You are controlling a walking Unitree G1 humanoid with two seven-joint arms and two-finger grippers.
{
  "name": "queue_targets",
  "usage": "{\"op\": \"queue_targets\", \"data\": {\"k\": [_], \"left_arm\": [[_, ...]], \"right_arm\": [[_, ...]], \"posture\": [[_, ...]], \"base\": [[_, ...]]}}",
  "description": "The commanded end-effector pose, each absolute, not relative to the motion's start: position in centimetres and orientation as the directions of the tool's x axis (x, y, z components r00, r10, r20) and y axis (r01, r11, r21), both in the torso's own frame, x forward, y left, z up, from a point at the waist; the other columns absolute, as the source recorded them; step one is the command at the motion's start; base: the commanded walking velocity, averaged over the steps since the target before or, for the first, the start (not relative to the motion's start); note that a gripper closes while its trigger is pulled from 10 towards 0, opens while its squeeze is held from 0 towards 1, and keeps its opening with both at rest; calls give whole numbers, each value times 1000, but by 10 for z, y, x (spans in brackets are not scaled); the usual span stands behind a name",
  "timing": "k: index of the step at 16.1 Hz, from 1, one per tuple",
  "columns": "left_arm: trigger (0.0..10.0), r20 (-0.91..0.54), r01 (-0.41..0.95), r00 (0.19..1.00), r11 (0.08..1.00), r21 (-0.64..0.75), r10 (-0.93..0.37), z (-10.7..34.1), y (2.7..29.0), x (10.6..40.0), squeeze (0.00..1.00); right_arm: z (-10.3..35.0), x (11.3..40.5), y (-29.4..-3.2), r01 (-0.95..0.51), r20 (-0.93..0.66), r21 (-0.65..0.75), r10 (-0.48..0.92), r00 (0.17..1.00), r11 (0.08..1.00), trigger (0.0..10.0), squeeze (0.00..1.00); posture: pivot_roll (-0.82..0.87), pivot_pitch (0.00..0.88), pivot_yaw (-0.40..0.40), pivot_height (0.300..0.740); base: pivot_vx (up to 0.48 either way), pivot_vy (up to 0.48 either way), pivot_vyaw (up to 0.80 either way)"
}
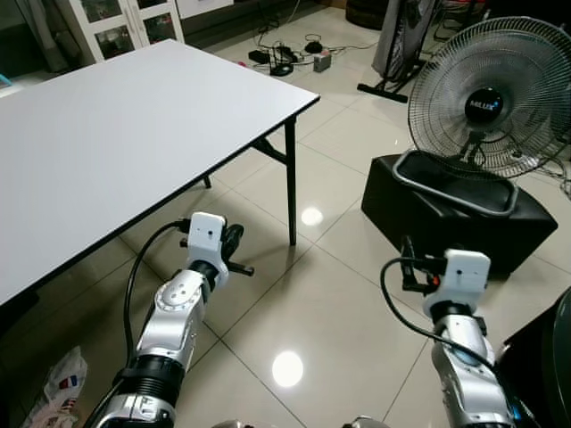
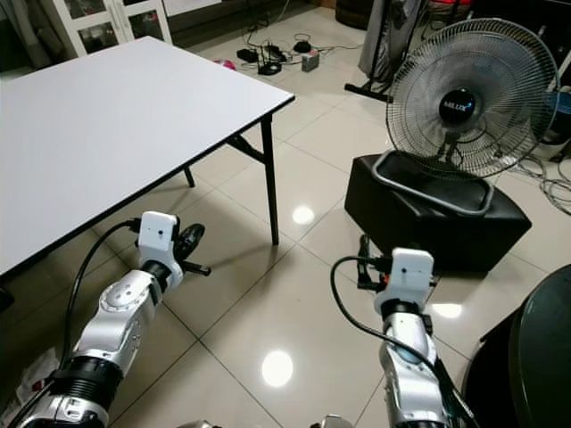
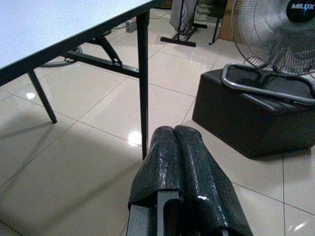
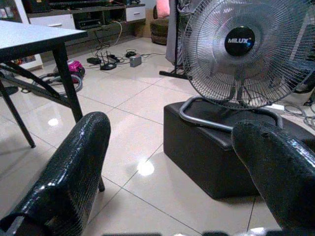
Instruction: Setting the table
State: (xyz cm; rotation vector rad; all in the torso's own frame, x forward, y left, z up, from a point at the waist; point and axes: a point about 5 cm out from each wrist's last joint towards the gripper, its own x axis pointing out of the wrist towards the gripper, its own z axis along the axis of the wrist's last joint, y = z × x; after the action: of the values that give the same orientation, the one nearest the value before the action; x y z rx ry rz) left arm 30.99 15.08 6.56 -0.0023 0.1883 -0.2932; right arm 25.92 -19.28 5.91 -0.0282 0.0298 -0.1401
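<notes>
A white folding table (image 1: pixel 107 134) with black legs stands at the left, and its top is bare. My left gripper (image 1: pixel 233 242) hangs below the table's front edge, near the corner leg (image 1: pixel 291 183). Its two black fingers (image 3: pixel 170 162) are pressed together, shut on nothing. My right gripper (image 1: pixel 409 264) is held out over the tiled floor, facing the fan. In the right wrist view its fingers (image 4: pixel 74 162) stand wide apart, open, with nothing between them.
A large standing fan (image 1: pixel 489 98) sits on a black box (image 1: pixel 455 209) at the right. Cables and a power strip (image 1: pixel 285 58) lie on the floor behind the table. A plastic bag (image 1: pixel 61 383) lies at lower left. A dark round object (image 2: pixel 535 357) is at the right edge.
</notes>
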Motion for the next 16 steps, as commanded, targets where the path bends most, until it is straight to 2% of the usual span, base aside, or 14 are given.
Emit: {"op": "queue_targets", "data": {"k": [1,5,11,16], "left_arm": [[10000,-165,294,943,956,-1,-290,74,153,313,0],[10000,-159,264,953,964,23,-257,77,163,312,0],[10000,-186,292,940,956,16,-284,69,151,308,0],[10000,-196,272,943,962,-14,-270,67,152,306,0]], "right_arm": [[59,262,-187,132,-33,-28,-133,991,991,10000,0],[52,265,-183,123,-59,-20,-124,991,992,10000,0],[49,259,-187,131,-68,-36,-133,989,991,10000,0],[49,260,-188,109,-76,-48,-112,991,993,10000,0]], "posture": [[-29,0,47,718],[3,0,40,718],[-31,0,41,718],[-7,0,17,718]], "base": [[0,0,0],[0,0,0],[0,0,0],[0,0,0]]}}
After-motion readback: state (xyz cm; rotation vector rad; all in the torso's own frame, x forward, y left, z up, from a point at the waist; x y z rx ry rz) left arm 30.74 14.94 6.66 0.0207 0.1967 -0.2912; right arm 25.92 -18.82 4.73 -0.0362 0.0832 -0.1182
